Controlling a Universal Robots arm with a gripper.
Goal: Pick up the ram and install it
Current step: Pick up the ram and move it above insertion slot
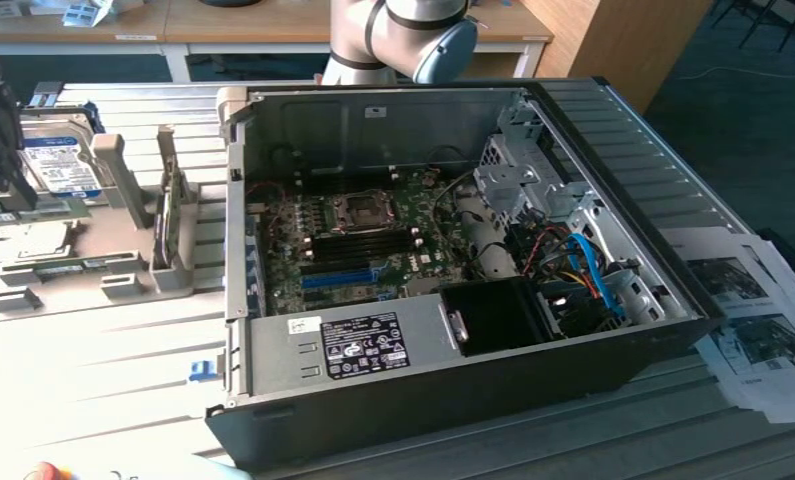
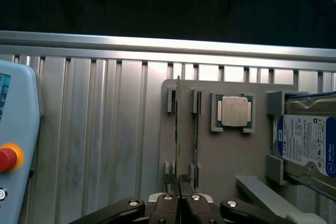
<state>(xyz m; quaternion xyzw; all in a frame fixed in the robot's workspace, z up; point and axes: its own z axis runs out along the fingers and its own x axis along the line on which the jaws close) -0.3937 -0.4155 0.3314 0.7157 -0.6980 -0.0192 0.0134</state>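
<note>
At the exterior view's far left, my dark gripper (image 1: 18, 198) is shut on the ram (image 1: 34, 208), a narrow green stick held level just above the grey holder plate (image 1: 90, 240). The wrist view shows the ram (image 2: 178, 129) edge-on as a thin line running away from my gripper (image 2: 179, 195), whose fingers (image 2: 167, 205) press together on its near end over the holder plate (image 2: 226, 156). A second thin stick (image 2: 196, 129) stands in the slots beside it. The motherboard's memory slots (image 1: 360, 246) lie inside the open computer case (image 1: 437, 350), far from the gripper.
A square silver processor (image 2: 234, 111) and a hard drive (image 2: 310, 145) with a blue-white label sit on the holder. A teach pendant (image 2: 16, 129) with a red button lies beside the plate. Cables, a drive cage (image 1: 531, 170) and a black fan shroud (image 1: 504, 315) crowd the case's right side. Printed sheets (image 1: 757, 320) lie beyond it.
</note>
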